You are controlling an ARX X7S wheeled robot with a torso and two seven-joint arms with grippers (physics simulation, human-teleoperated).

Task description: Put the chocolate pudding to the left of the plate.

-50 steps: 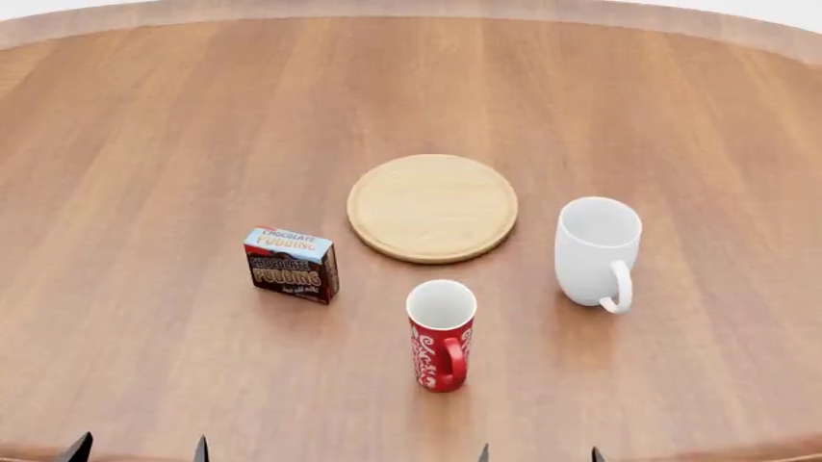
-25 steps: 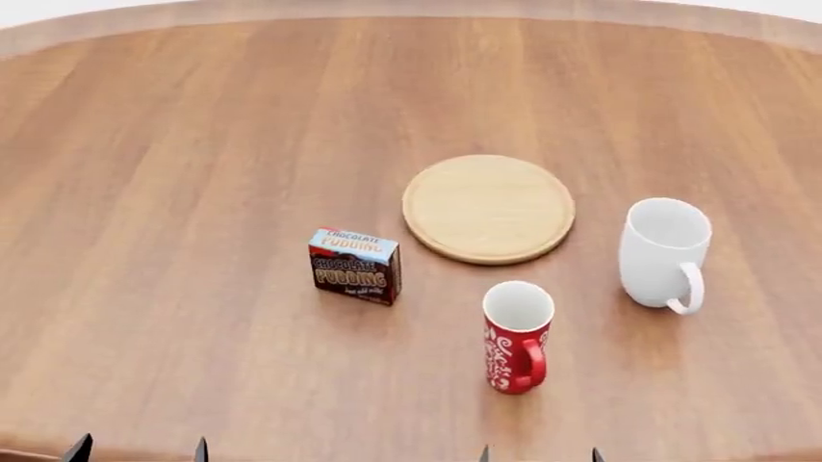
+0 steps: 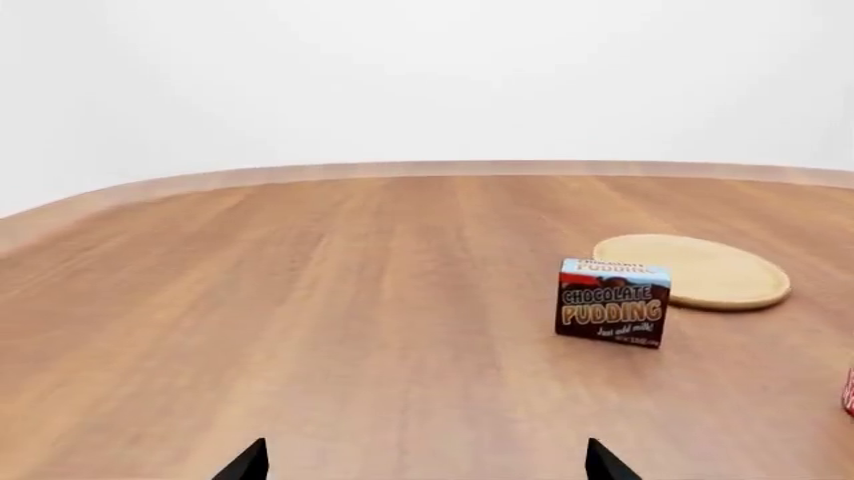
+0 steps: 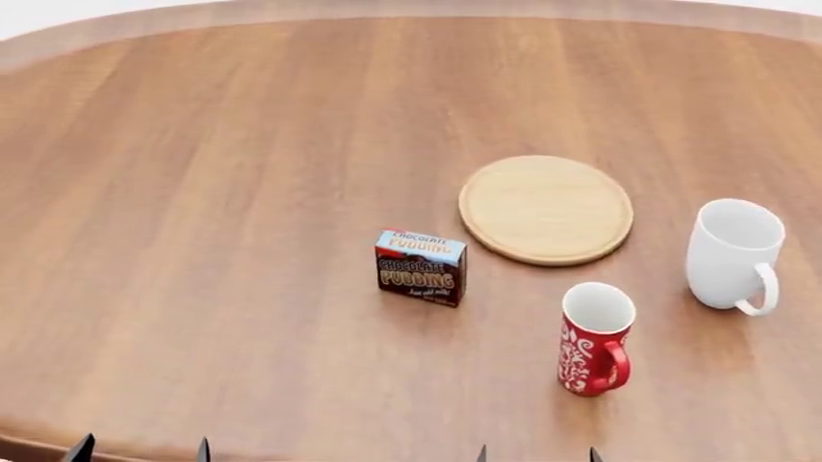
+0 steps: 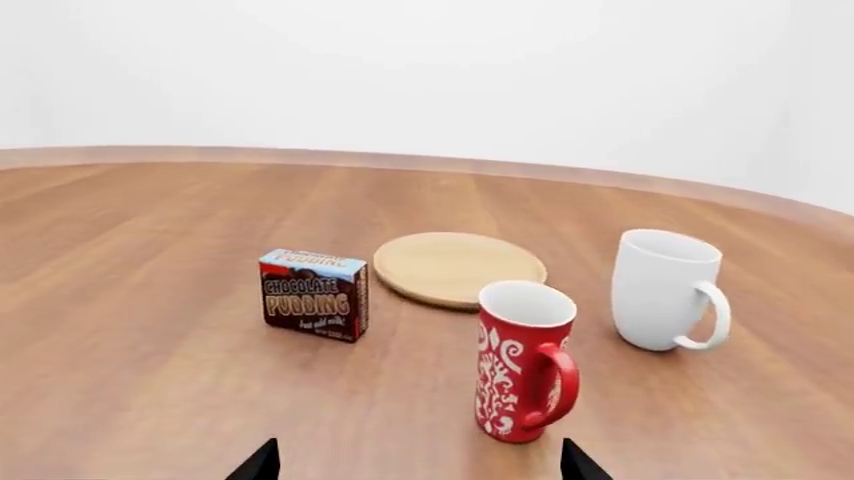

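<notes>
Pudding (image 4: 422, 268) upright on table (image 4: 206, 192), ahead of our left gripper (image 4: 141, 449) and off toward the right one (image 4: 537, 452), near plate (image 4: 546, 209) but apart. Red mug (image 4: 594, 339) ahead of right gripper, white mug (image 4: 733, 254) beyond. Both grippers: tips spread, nothing held.

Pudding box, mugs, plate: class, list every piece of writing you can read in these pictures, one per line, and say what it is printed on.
"CHOCOLATE PUDDING": front of the pudding box, large letters.
"PUDDING": the box's light-blue top, partly readable; a word above it is too blurred.
Small white line under the front lettering: too small to read.
Red mug: white swirl pattern only, no words.
White mug and plate: no writing.
</notes>
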